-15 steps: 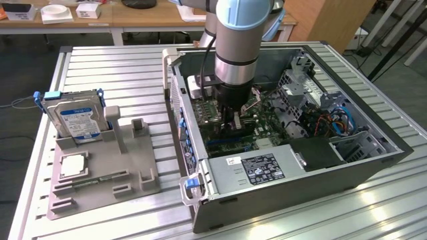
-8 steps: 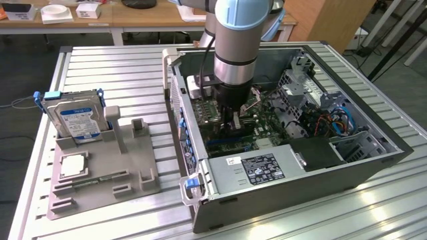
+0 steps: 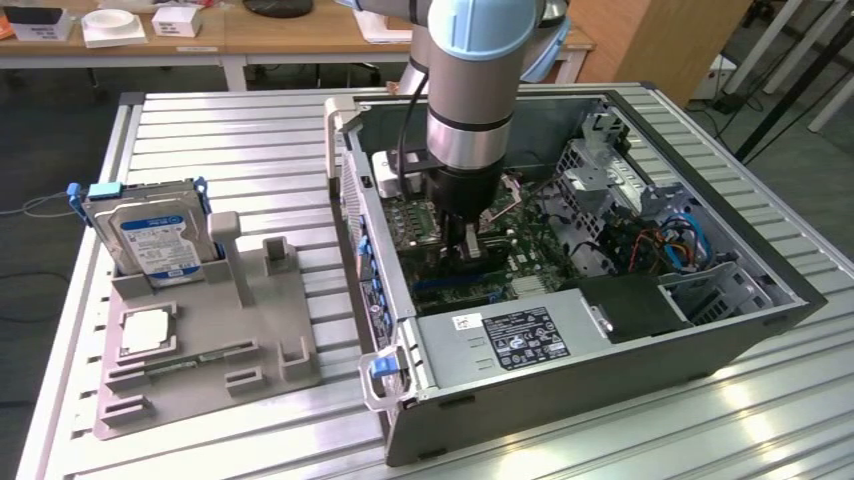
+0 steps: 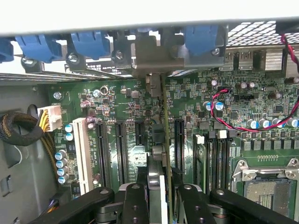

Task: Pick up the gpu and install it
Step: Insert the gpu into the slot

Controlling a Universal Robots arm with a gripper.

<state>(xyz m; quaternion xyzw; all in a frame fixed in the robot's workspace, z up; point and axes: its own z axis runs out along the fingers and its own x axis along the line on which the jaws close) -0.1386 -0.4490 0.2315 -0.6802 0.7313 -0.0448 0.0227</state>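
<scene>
End effector (image 4: 159, 201) grips the gpu (image 4: 165, 130), seen edge-on over the motherboard (image 4: 117, 100), its faces hidden.

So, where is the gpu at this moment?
In the wrist view the gpu stands on edge, held in the gripper, over the motherboard's black slots; in the exterior view it is inside the open computer case.

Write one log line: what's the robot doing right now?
gripper: shut on gpu | place: inside computer case, over motherboard slots | seated: cannot tell
</scene>
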